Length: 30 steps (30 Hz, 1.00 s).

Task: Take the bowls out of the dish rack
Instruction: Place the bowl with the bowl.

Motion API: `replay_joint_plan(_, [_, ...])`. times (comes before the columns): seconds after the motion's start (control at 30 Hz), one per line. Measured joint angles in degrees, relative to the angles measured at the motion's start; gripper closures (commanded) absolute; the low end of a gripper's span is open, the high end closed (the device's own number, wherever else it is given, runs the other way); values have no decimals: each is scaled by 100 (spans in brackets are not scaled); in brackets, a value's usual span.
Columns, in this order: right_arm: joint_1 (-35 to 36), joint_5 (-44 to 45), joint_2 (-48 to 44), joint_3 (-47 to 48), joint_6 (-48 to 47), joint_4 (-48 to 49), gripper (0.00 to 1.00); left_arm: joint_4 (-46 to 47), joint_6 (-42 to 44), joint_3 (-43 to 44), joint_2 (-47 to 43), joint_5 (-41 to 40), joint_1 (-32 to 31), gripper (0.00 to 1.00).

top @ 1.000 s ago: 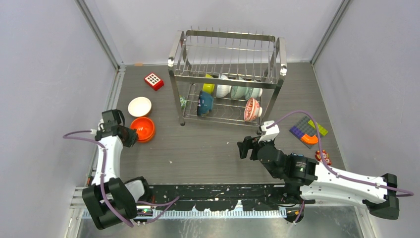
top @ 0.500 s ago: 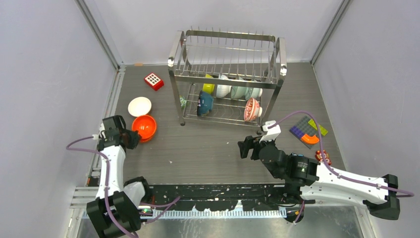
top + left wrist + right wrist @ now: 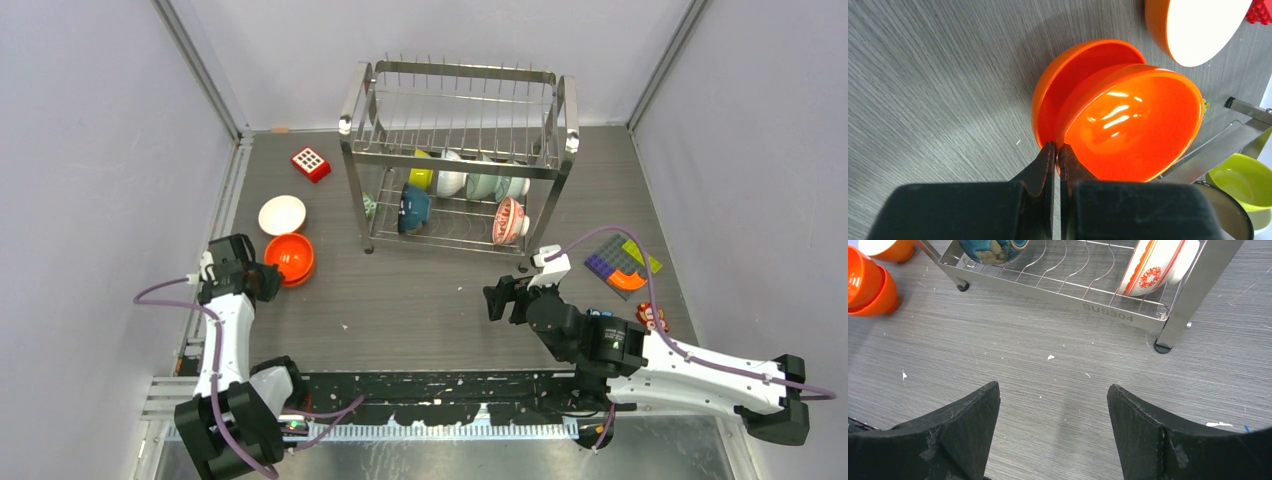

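My left gripper (image 3: 263,281) is shut on the near rim of an orange bowl (image 3: 1133,125). The bowl is tilted and rests in a second orange bowl (image 3: 1068,85) on the table; from above they show as one orange stack (image 3: 291,258). A white bowl (image 3: 282,214) lies just beyond it. The dish rack (image 3: 460,100) stands at the back. Its lower tier holds lime-yellow (image 3: 423,176), white (image 3: 449,180), pale teal (image 3: 489,186), dark blue (image 3: 413,208) and red-and-white patterned (image 3: 509,220) bowls. My right gripper (image 3: 504,298) is open and empty over bare table in front of the rack (image 3: 1108,305).
A red block with white dots (image 3: 311,163) lies left of the rack. Flat coloured toy bricks (image 3: 622,262) and a small round red piece (image 3: 652,317) lie at the right. Grey walls close in the table on three sides.
My left gripper has turned slightly, still holding the orange bowl. My right arm has drifted slightly right.
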Motion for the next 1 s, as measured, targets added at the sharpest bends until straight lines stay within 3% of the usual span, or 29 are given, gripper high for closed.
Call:
replay_joint_plan(0.7, [0, 37, 0, -2, 28, -31, 17, -39, 46, 0, 313, -339, 0, 100])
replay_joint_plan(1.0, [0, 42, -26, -4, 90, -37, 17, -22, 157, 96, 531, -267, 0, 71])
